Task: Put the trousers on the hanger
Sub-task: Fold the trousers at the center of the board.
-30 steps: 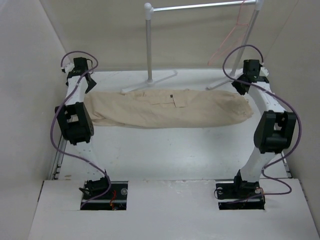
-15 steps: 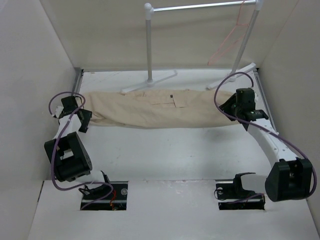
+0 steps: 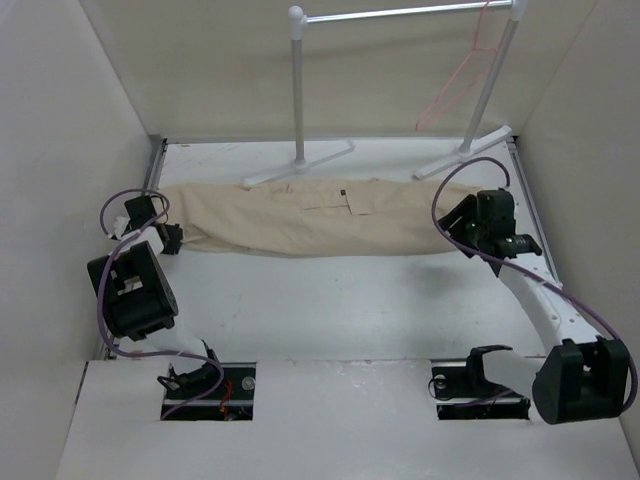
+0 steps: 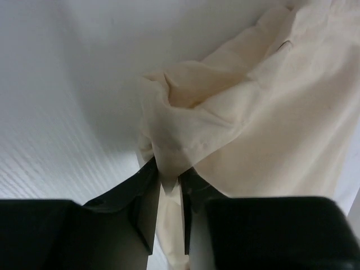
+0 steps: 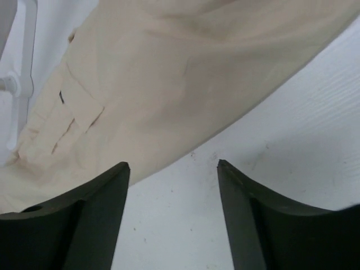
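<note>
Left gripper (image 4: 167, 191): clenched on cloth. Its 2 dark fingers (image 4: 142, 205) pinch a bunched fold of the beige cotton cargo trousers (image 3: 320, 218), and the fabric is squeezed into the narrow gap between them and rises above the tips. In the top view this gripper sits low near the left edge of the white table (image 3: 330, 300), at the garment's left end.

Right gripper (image 5: 171, 169): released. Its 2 fingers stand wide apart with bare table between the tips, grasping nothing. The near edge of the trousers runs just beyond the fingertips. In the top view this gripper is at the garment's right end; contact there cannot be determined.

Trousers: lying flat on the table, stretched lengthwise from left to right across its far half. 1 flap pocket (image 3: 345, 203) faces up near the middle. The far edge lies just beside the feet of the white pipe garment rack (image 3: 298, 90).

Hanger: the thin pink-red wire hanger (image 3: 452, 90) hangs tilted from the right end of the rack's rail, beside the right upright, well apart from the trousers.
</note>
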